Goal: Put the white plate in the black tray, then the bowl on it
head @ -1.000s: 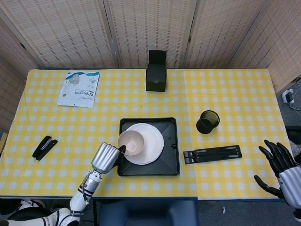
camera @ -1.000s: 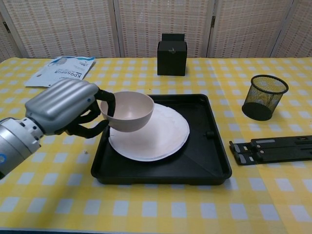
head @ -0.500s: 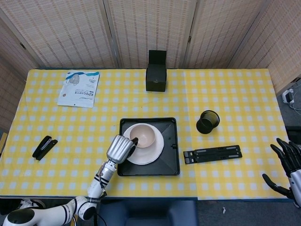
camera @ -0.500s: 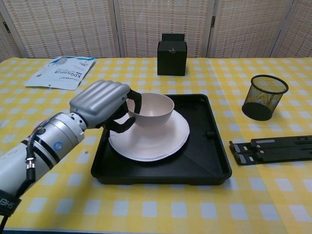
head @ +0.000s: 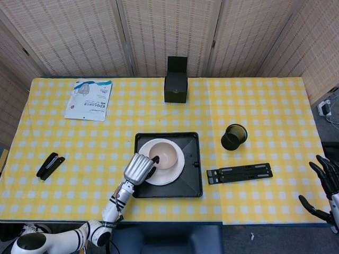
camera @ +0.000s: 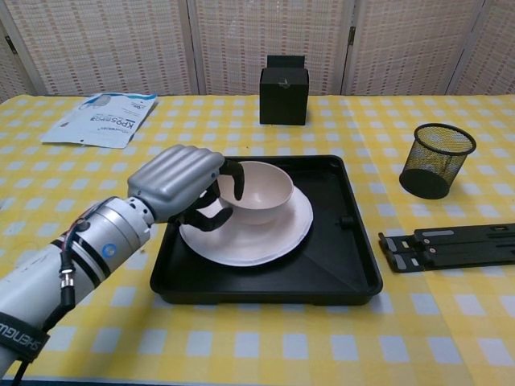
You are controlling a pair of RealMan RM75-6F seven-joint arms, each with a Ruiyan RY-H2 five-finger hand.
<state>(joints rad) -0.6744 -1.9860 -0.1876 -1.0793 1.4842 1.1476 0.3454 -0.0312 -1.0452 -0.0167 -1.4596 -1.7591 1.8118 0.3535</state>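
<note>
Bowl [camera: 259,193] now sits lower than a second ago, down on the plate [camera: 273,233] in the tray [camera: 354,273], my left hand [camera: 179,186] still pinching its near rim, so release comes next.

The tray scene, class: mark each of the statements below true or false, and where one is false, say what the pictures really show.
1. The white plate lies inside the black tray. True.
2. The bowl stands upside down on the table beside the tray. False: it sits upright on the plate, inside the tray.
3. The left hand holds the bowl at its rim. True.
4. The right hand presses on the plate. False: it is at the table's right edge, open, touching nothing.
5. The mesh pen cup stands inside the tray. False: it stands on the tablecloth to the right of the tray.
</note>
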